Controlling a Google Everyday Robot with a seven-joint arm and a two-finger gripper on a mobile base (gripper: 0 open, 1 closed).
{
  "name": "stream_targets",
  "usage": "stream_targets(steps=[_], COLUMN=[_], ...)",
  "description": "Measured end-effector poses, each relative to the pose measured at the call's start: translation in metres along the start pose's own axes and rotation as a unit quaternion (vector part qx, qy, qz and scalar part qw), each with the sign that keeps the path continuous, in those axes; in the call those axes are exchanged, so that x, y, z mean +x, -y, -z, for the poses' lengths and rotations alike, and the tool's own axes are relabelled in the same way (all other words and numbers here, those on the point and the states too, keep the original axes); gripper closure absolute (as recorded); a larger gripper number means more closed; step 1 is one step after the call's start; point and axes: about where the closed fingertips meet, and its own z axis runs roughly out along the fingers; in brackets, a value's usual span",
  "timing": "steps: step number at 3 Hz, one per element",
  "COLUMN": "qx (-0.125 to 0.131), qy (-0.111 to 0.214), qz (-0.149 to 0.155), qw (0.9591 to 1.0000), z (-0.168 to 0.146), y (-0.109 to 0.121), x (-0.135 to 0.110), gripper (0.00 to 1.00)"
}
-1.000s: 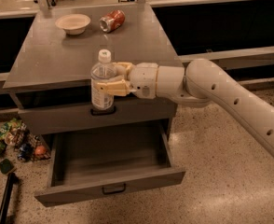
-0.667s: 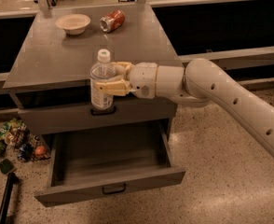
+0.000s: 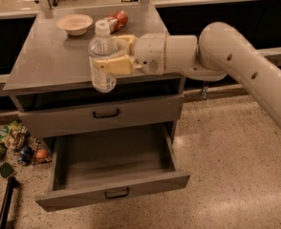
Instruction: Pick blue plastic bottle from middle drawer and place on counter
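Observation:
The blue plastic bottle [image 3: 102,56], clear with a white cap, is upright in the air over the front edge of the counter [image 3: 54,63]. My gripper [image 3: 110,54] reaches in from the right and is shut on the bottle, with one yellowish finger [image 3: 113,65] across its label. The middle drawer [image 3: 113,162] stands pulled open below, its bare grey inside showing and its black handle [image 3: 116,193] at the front.
A cream bowl [image 3: 74,24] and a red crushed can [image 3: 116,19] sit at the back of the counter. The upper drawer [image 3: 106,113] is closed. Litter [image 3: 11,142] lies on the floor at the left. A dark ledge runs behind.
The gripper has lifted the bottle upward, from level with the counter's front edge to higher over it. The drawer has not moved.

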Motion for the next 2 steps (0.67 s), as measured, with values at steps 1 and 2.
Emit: stream_targets(steps=[1,2], qx=[-0.033,-0.062], qy=[-0.018,-0.009], qz=[0.009,-0.006], qw=[0.9993,0.998], z=[0.0,-0.018], y=[0.032,0.069], x=[-0.027,-0.021], gripper=[1.0,1.0])
